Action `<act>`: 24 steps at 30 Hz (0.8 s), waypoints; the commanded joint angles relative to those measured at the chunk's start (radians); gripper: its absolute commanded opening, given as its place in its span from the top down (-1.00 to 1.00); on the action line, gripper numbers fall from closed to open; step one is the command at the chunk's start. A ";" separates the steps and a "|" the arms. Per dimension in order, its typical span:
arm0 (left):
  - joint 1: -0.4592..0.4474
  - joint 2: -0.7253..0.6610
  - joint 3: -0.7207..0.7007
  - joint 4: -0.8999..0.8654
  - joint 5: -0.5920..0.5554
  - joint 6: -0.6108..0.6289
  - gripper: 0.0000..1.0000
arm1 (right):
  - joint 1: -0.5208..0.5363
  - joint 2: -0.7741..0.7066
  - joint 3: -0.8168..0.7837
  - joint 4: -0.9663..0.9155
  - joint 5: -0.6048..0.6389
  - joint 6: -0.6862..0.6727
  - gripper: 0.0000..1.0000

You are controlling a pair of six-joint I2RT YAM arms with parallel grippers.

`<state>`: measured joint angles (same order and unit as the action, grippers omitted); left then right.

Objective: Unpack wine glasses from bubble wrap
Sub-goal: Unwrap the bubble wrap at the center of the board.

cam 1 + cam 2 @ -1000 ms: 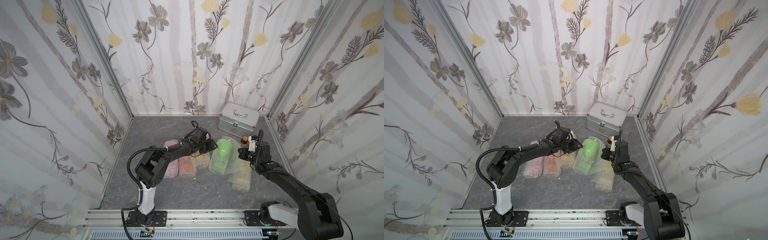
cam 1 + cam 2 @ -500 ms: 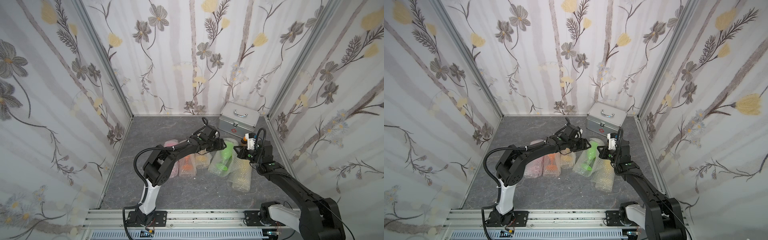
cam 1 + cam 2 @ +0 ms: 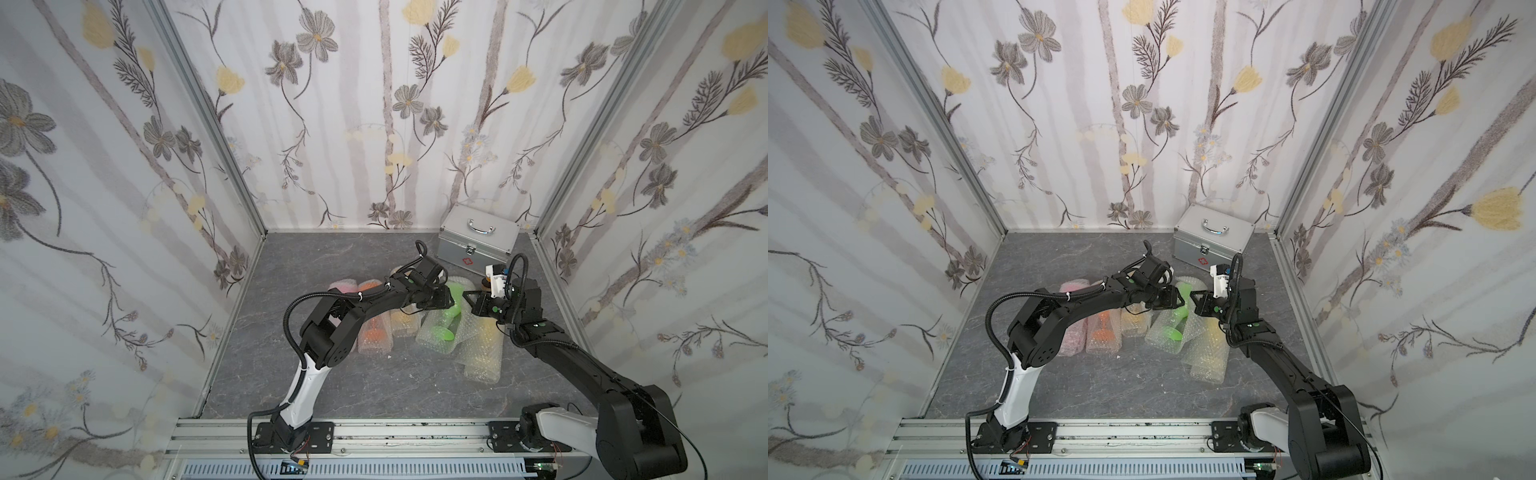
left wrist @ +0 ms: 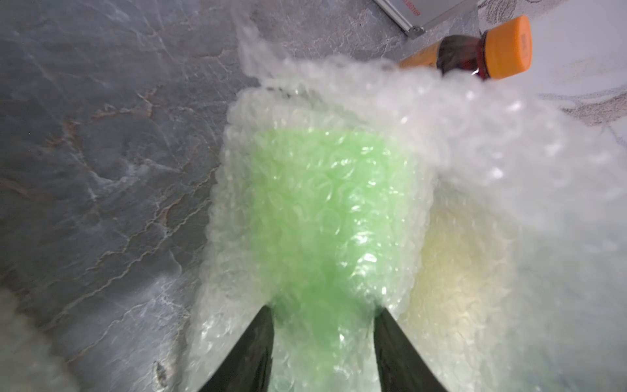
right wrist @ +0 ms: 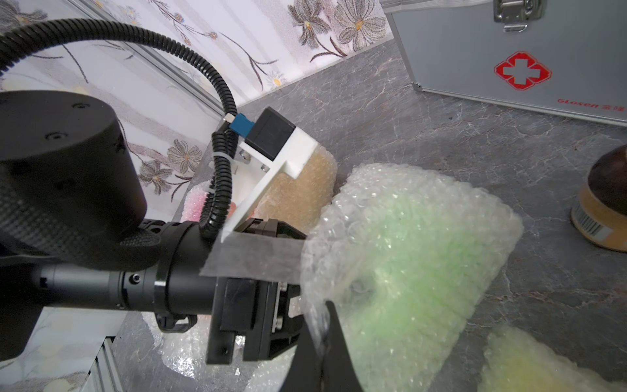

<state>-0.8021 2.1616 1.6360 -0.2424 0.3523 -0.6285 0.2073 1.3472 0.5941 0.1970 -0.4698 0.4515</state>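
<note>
The green wine glass [image 3: 441, 331] lies half inside loosened bubble wrap [image 3: 428, 338], bowl toward the back. My left gripper [image 3: 452, 301] is about half open across its wrapped bowl; in the left wrist view both black fingers [image 4: 258, 342] press the wrap on either side of the green wine glass [image 4: 322, 210]. My right gripper [image 3: 468, 296] faces it from the right, shut on a thin edge of the bubble wrap [image 5: 315, 305]. A strip of clear tape [image 5: 254, 259] stretches off the wrap. Pink [image 3: 344, 286], orange [image 3: 374, 332], amber [image 3: 402, 320] and yellow [image 3: 484, 349] wine glasses lie in rolled wrap.
A small brown bottle with an orange cap [image 3: 484, 284] stands just behind my right gripper. A silver first-aid case [image 3: 478, 245] sits at the back right. The patterned walls close in the grey floor [image 3: 332, 257] on three sides.
My left arm has reached right to the green parcel and its jaws have stayed about half open. My right gripper stayed shut on the wrap and shifted slightly left.
</note>
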 commanded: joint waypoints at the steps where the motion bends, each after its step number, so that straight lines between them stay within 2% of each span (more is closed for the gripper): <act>1: 0.010 -0.012 0.001 -0.025 -0.032 0.000 0.22 | 0.000 -0.004 0.014 0.013 0.023 -0.018 0.97; 4: 0.021 -0.026 -0.009 -0.021 -0.028 -0.019 0.43 | -0.004 -0.003 0.022 -0.018 0.055 -0.032 0.97; 10: 0.048 -0.073 -0.084 0.049 -0.013 -0.073 0.53 | -0.023 -0.013 0.026 -0.070 0.135 -0.030 0.98; 24: 0.109 -0.196 -0.304 0.273 -0.026 -0.206 0.52 | -0.042 -0.003 0.042 -0.129 0.270 -0.037 0.94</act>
<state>-0.6964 1.9842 1.3499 -0.0555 0.3405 -0.7914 0.1665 1.3331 0.6189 0.0776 -0.2523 0.4248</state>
